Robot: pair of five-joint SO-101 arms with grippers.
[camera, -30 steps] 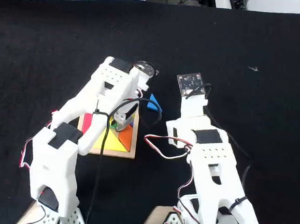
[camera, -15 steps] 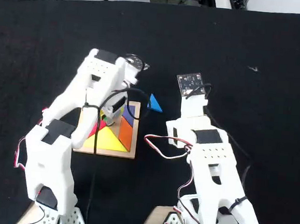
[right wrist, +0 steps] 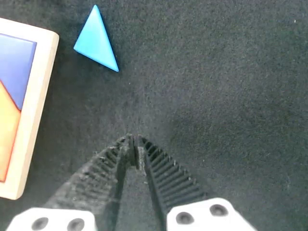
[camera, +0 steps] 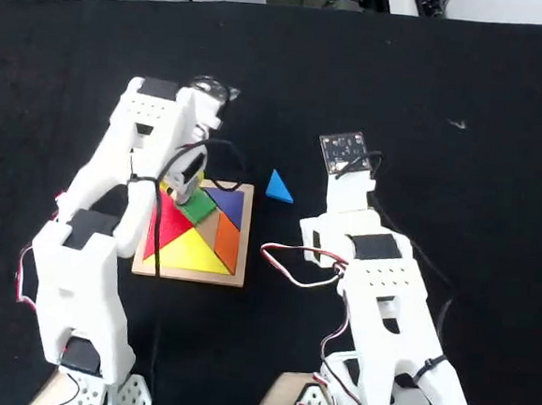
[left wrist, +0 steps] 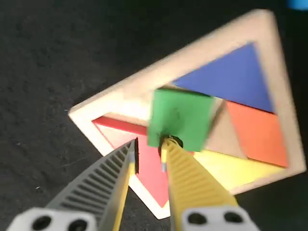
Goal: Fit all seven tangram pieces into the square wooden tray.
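Wooden tray (camera: 190,276) sits under my left gripper (left wrist: 149,147), its fingers slightly parted; beside the tray my right gripper (right wrist: 132,144) is pressed together, empty; green square (left wrist: 180,118) in the tray, touching one left fingertip; blue triangle (camera: 279,186) just outside the tray

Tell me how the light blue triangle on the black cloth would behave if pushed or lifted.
The light blue triangle looks flat and rigid, so it should probably neither bend nor roll. It lies flush on the black cloth, so there is likely little edge to pinch. Pushed, it may drag rather than glide.
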